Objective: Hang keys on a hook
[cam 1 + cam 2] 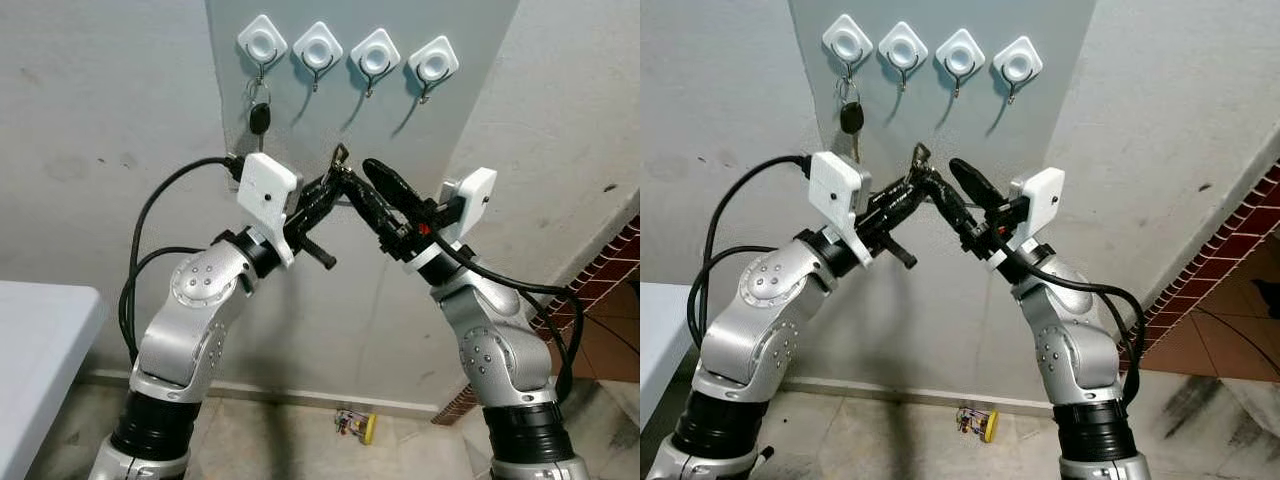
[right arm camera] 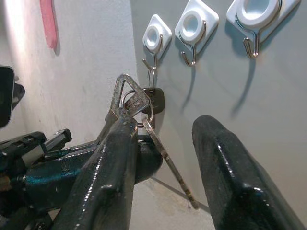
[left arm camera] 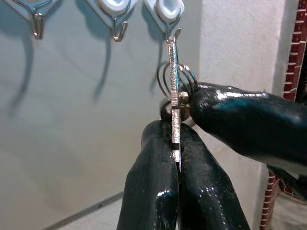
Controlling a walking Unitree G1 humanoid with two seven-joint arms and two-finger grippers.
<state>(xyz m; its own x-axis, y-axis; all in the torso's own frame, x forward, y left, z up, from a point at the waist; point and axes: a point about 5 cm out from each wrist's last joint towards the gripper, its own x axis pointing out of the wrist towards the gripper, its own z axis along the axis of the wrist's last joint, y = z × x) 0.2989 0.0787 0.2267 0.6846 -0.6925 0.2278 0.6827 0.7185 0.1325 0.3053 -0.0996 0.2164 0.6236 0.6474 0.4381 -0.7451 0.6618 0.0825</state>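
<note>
Grey wall panel (image 1: 350,130) straight ahead w/ row of four white hooks (image 1: 347,52); leftmost hook (image 1: 262,45) already carrying a black-headed key (image 1: 259,119), other three bare. Below the row, both arms raised and meeting mid-panel. Left gripper (image 1: 322,200) pinched tight on the blade of a silver key (image 3: 174,91), held edge-on, ring end up toward the hooks. Right gripper (image 2: 163,158) fingers spread apart, one finger touching the key ring (image 2: 139,108), second key (image 2: 168,163) dangling loose between them. Small yellow item (image 1: 356,425) on floor by the wall. Risks, as judged: thin blade grip could pivot or slip if right finger nudges ring; ring could miss hook tip; bunch could drop to floor; could also knock the hung key off.
</note>
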